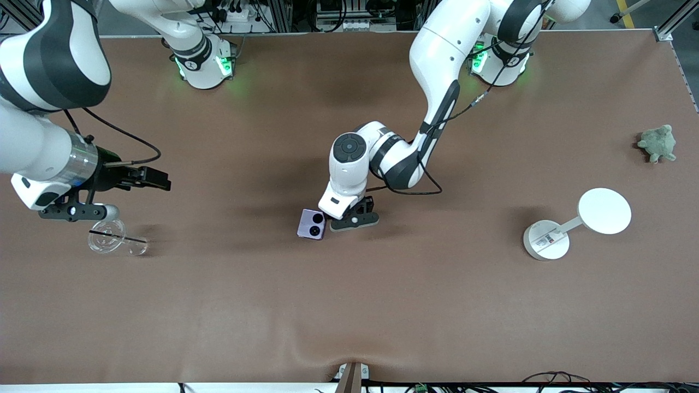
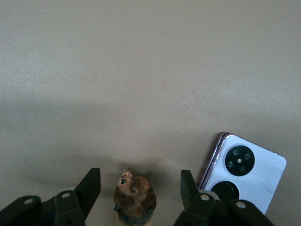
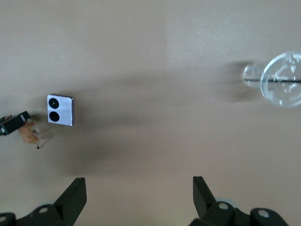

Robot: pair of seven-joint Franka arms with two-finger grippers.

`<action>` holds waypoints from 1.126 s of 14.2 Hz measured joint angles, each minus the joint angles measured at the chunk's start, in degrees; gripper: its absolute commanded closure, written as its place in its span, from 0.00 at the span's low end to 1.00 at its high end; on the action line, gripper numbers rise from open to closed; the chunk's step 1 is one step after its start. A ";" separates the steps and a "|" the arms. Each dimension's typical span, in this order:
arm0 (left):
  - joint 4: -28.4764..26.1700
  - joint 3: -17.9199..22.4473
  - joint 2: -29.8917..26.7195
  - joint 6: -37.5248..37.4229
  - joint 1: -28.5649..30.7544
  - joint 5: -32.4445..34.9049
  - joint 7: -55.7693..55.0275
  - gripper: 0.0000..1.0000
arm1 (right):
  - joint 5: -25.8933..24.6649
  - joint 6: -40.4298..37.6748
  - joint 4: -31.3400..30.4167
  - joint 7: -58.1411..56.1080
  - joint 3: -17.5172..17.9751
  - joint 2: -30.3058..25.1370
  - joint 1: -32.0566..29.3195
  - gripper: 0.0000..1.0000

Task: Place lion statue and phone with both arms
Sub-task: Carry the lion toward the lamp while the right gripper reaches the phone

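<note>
The lion statue is a small orange-brown figurine standing on the brown table. It sits between the fingers of my left gripper, which is open around it with gaps on both sides. In the front view my left gripper is low at the table's middle and hides the statue. The lavender phone lies flat right beside it, toward the right arm's end, black circles up; it also shows in the left wrist view. The right wrist view shows the phone and the statue. My right gripper is open and empty, up over the table at the right arm's end.
A clear glass with a dark straw stands by the right arm. A white stand with a round disc and a green plush sit toward the left arm's end.
</note>
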 measured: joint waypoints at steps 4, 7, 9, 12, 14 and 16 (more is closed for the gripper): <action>0.05 0.00 0.00 0.00 -0.88 0.00 0.00 1.00 | 0.00 -0.57 0.00 4.99 0.21 0.93 0.32 0.00; 0.56 0.40 -0.05 -0.76 -1.20 0.04 0.00 1.00 | 0.00 -0.57 0.00 5.63 0.30 1.72 0.38 0.00; 1.42 2.92 -0.93 -1.89 -1.09 0.61 1.04 1.00 | 0.00 -0.57 0.00 5.65 0.33 1.99 0.40 0.00; 2.26 7.74 -4.65 -6.73 0.90 0.79 8.76 1.00 | 0.00 -0.59 -0.01 5.67 0.42 2.03 0.50 0.00; 2.24 8.05 -7.69 -9.33 5.00 0.79 15.74 1.00 | 0.00 -0.62 -0.01 5.71 0.51 2.35 0.72 0.00; 1.89 7.95 -9.55 -10.46 9.15 0.79 21.56 1.00 | 0.00 -0.60 -0.01 5.87 0.59 3.01 1.03 0.00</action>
